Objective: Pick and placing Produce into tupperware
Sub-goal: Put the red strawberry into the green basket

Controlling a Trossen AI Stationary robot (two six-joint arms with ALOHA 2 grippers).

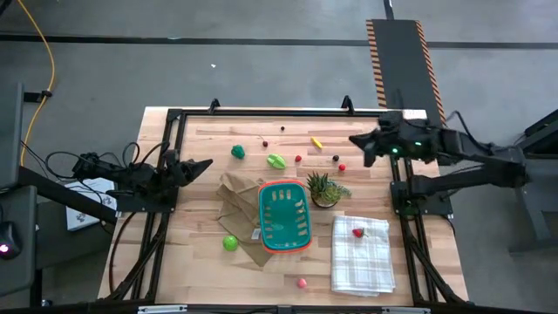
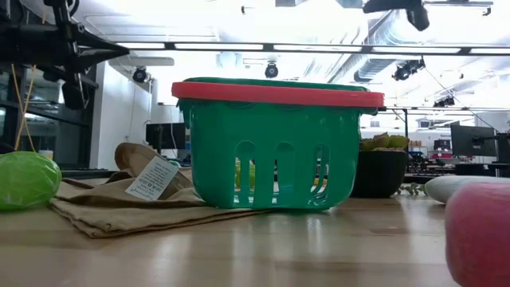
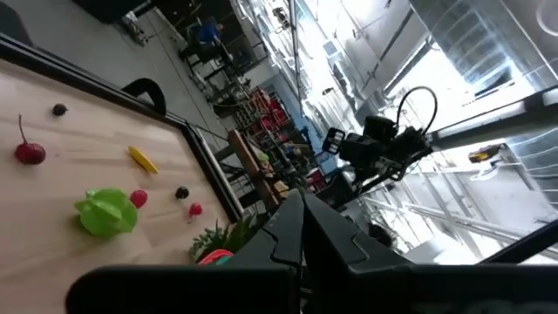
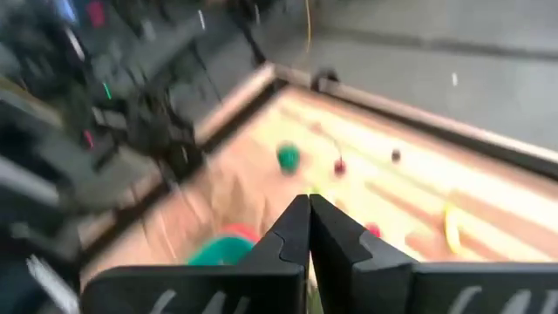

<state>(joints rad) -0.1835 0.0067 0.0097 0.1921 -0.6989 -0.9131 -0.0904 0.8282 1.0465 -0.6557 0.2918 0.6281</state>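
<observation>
Teal tupperware (image 1: 283,218) (one), three green produce pieces (image 1: 275,160)

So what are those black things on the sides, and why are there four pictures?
They are two robot arms with pinchers. One picture looks down from above, one peeks across the table, and two come from cameras on the arms' wrists. The left gripper and the right gripper are both shut and hold nothing. On the table sit a teal basket, a brown cloth, a checked cloth, a little potted plant and scattered toy produce, like the green ball.
</observation>
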